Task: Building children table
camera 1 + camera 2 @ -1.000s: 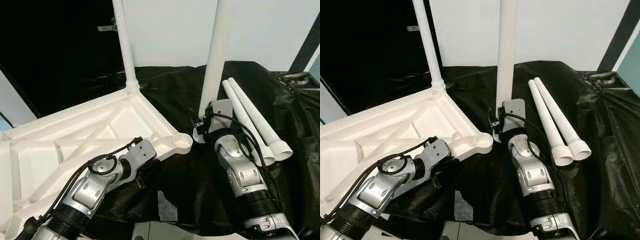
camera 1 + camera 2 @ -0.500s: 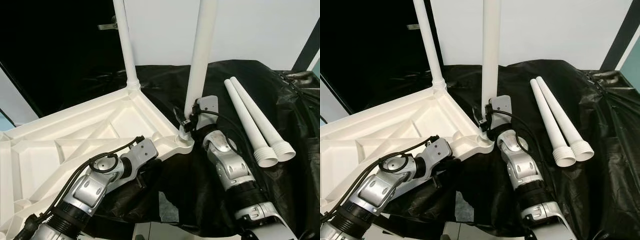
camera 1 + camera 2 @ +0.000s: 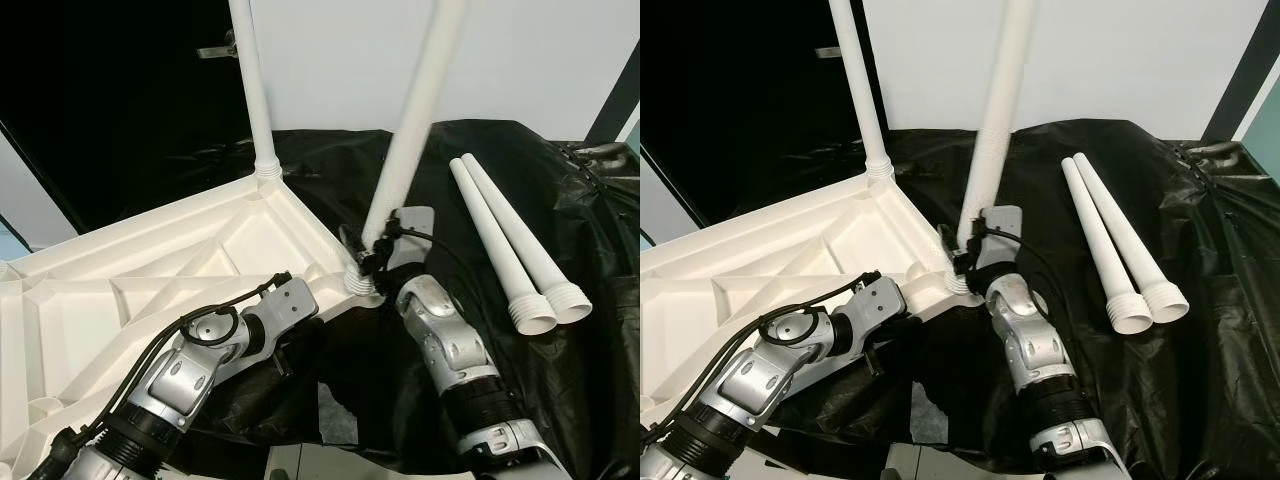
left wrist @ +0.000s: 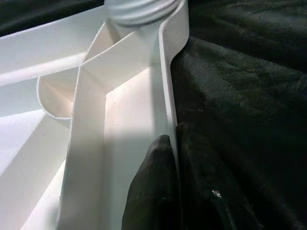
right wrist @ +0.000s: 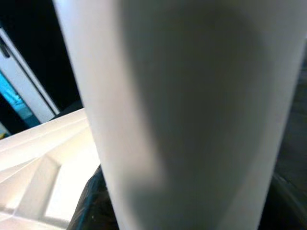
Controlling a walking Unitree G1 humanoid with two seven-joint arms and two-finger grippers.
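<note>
The white plastic tabletop (image 3: 120, 290) lies upside down on black sheeting, ribs facing up. One white leg (image 3: 252, 90) stands upright in its far corner socket. My right gripper (image 3: 372, 252) is shut on a second white leg (image 3: 405, 140), whose threaded end sits in the near corner socket (image 3: 357, 285); this leg (image 5: 182, 115) leans to the right. My left gripper (image 4: 175, 158) is shut on the tabletop's side rim (image 4: 168, 86), one finger on each side of the wall, just short of that socket. Two spare legs (image 3: 510, 240) lie side by side on the right.
Crumpled black plastic sheeting (image 3: 560, 380) covers the work surface. A white wall (image 3: 540, 60) stands behind it, with a dark opening at the back left and a dark post at the far right. A pale patch (image 3: 335, 410) shows through the sheeting near the front.
My right gripper carried the leg leftward from beside the table onto the near corner socket; the leg, upright half a second ago, now leans to the right. My left gripper kept its hold.
</note>
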